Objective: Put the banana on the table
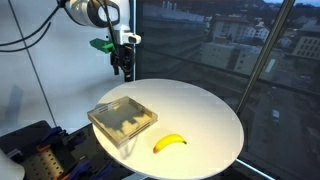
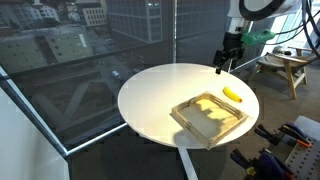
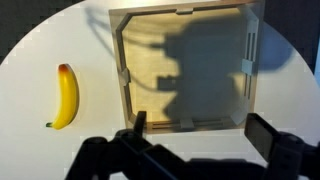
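Note:
The banana (image 1: 170,143) lies on the white round table (image 1: 200,110), just beside the beige tray (image 1: 122,120), outside it. It also shows in an exterior view (image 2: 232,95) and at the left of the wrist view (image 3: 66,96). My gripper (image 1: 122,68) hangs high above the table's far edge, well clear of the banana, and shows in an exterior view (image 2: 223,63) too. In the wrist view its two fingers (image 3: 200,130) stand wide apart with nothing between them. The table (image 2: 160,100) and tray (image 2: 210,118) sit below it.
The shallow square tray (image 3: 185,70) is empty and takes up the table's side nearest the banana. A wooden chair (image 2: 282,68) stands behind the table. Dark equipment (image 1: 30,150) sits low beside the table. Large windows surround the scene.

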